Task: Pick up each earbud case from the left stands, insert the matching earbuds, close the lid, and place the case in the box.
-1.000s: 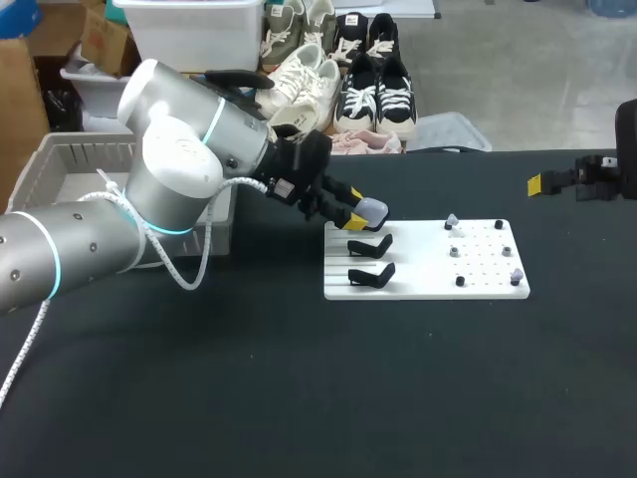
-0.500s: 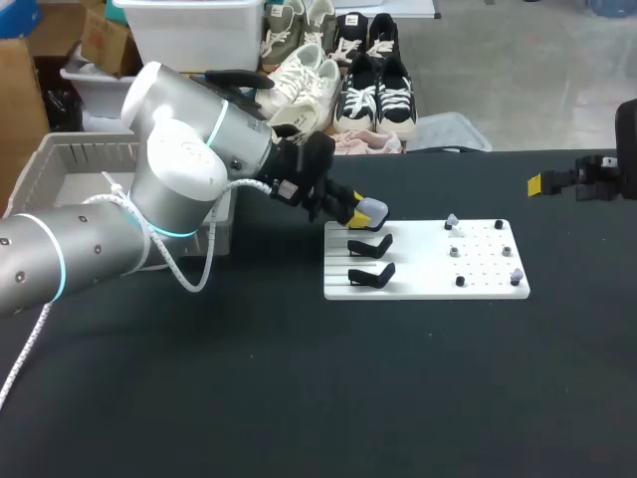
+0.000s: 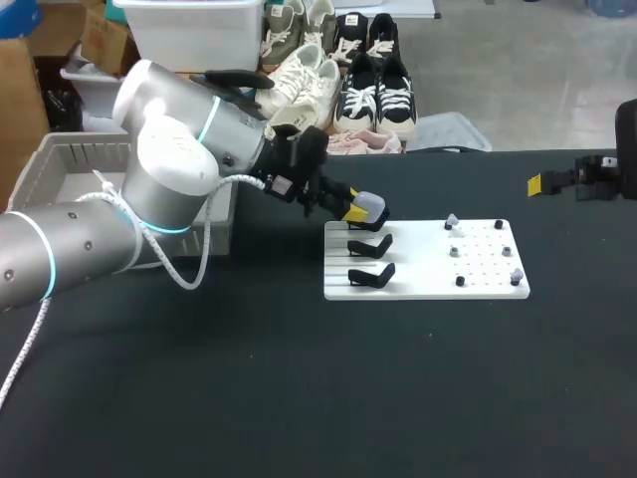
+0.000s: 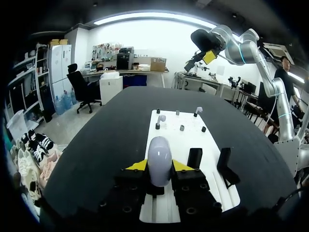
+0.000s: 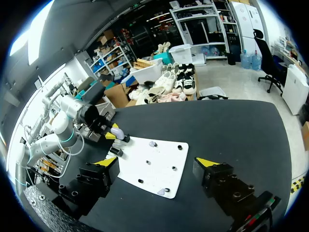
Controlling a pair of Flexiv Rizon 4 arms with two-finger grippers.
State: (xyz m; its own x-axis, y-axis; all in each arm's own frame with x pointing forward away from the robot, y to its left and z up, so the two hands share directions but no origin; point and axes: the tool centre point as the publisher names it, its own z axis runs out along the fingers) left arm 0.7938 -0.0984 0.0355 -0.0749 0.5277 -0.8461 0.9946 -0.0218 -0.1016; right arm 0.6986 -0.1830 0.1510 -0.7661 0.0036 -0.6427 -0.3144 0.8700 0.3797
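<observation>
Earbud case (image 3: 369, 206), pale lilac, rounded, lid looks closed: clamped between left fingers (image 4: 159, 166), held just above rearmost black stand (image 3: 368, 226) on white board (image 3: 423, 287).

Over the last second the left arm drew up and back a little. The case reads as lifted off its stand, so pick-up looks about done and earbud insertion is likely next.

Right fingers (image 5: 157, 163) spread wide, holding nothing, near the right edge of the black counter (image 3: 299, 398).

Count:
- one case
- three black stands, nearer two bare
- six small pegs or buds (image 3: 451, 220) on the board, two clearly lilac, the rest too small to tell
- one grey slatted box (image 3: 70, 159) at left
</observation>
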